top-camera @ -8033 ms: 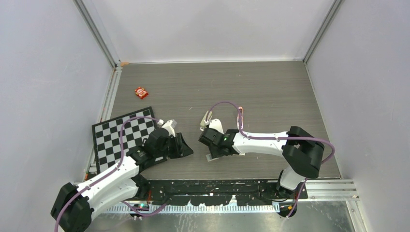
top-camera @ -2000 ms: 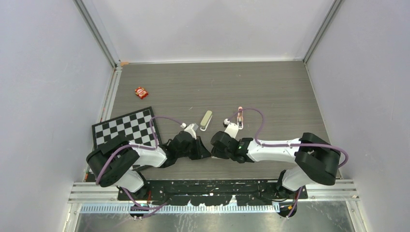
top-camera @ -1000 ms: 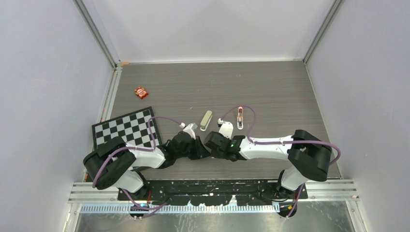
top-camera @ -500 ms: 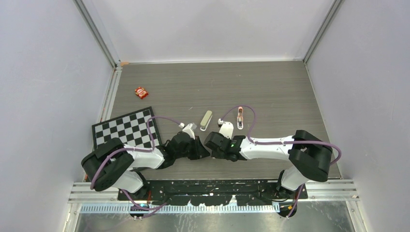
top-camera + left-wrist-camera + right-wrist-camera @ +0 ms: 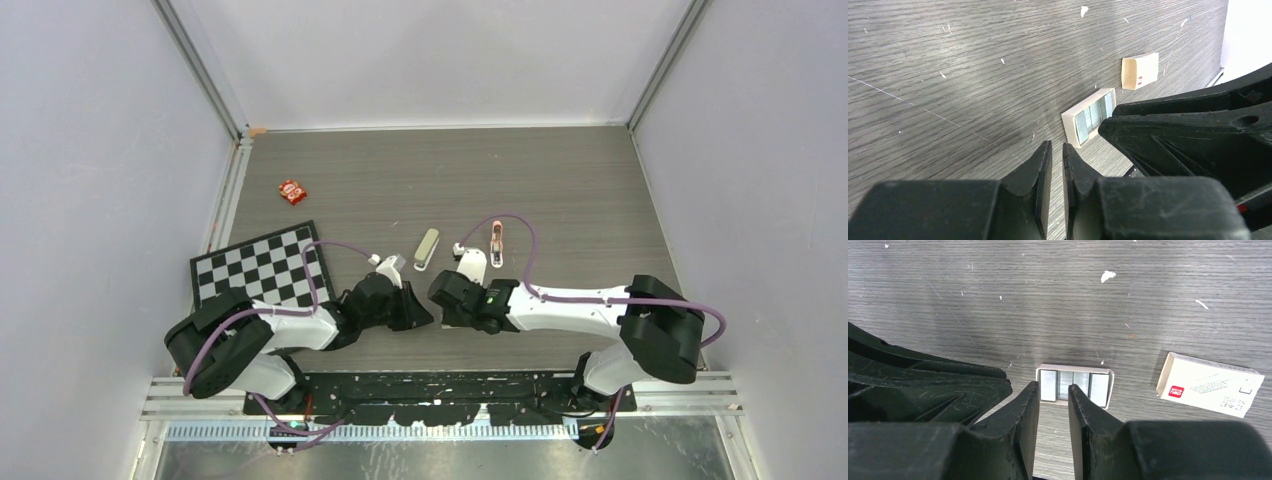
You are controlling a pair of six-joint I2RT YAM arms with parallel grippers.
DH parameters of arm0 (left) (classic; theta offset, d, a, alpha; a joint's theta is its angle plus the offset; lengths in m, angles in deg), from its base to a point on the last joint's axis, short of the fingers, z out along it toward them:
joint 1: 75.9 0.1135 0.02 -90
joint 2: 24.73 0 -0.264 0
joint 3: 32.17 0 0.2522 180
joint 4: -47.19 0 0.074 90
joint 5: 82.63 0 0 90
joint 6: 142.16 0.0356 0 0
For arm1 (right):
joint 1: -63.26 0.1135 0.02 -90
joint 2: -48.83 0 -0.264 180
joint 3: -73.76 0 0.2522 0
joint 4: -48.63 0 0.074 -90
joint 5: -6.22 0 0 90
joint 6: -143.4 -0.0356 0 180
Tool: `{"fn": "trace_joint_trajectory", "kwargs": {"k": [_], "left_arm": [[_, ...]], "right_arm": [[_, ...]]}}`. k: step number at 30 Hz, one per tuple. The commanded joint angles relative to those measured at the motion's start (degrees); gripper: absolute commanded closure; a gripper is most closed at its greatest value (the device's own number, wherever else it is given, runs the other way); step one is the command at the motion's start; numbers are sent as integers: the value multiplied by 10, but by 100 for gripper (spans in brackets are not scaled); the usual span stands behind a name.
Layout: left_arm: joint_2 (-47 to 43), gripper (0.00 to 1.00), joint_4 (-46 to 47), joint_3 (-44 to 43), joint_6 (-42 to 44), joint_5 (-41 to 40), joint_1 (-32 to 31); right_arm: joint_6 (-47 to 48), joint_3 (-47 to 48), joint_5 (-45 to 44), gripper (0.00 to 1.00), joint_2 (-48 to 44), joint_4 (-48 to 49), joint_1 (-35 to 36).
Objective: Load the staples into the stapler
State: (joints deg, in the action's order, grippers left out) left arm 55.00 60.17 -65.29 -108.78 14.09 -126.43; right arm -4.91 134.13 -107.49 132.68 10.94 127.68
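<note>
The pale beige-green stapler (image 5: 427,249) lies flat on the table, just beyond both grippers. The staples (image 5: 1098,389) are silvery strips in a small open white tray (image 5: 1074,369), which also shows in the left wrist view, tray (image 5: 1066,122) and staples (image 5: 1093,116). My right gripper (image 5: 1053,385) hovers at the tray's near edge, its jaws slightly open with nothing between them. My left gripper (image 5: 1057,145) sits low just left of the tray, its jaws nearly touching and empty. From above, the left gripper (image 5: 415,308) and right gripper (image 5: 441,300) meet tip to tip and hide the tray.
A white staple box with a red label (image 5: 1209,384) lies right of the tray. A small pink stapler-like object (image 5: 497,243) lies right of the stapler. A checkerboard (image 5: 262,268) is at the left and a red packet (image 5: 292,191) farther back.
The right arm has turned slightly and its jaws have closed a little. The left arm has moved to the right and down.
</note>
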Motion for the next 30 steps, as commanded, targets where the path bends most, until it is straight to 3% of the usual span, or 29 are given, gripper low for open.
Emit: {"fn": "trace_joint_trajectory", "kwargs": {"k": [1, 7, 18, 30], "left_arm": [[-13, 85, 6, 3, 7, -14, -2], [-16, 85, 6, 5, 7, -14, -2], [-18, 85, 2, 5, 9, -16, -2], [-18, 85, 2, 6, 9, -18, -2]], "right_arm": [[6, 7, -11, 66, -3, -2, 3], [3, 8, 0, 63, 19, 9, 3], [0, 5, 4, 66, 42, 18, 3], [-4, 22, -48, 69, 14, -63, 3]]}}
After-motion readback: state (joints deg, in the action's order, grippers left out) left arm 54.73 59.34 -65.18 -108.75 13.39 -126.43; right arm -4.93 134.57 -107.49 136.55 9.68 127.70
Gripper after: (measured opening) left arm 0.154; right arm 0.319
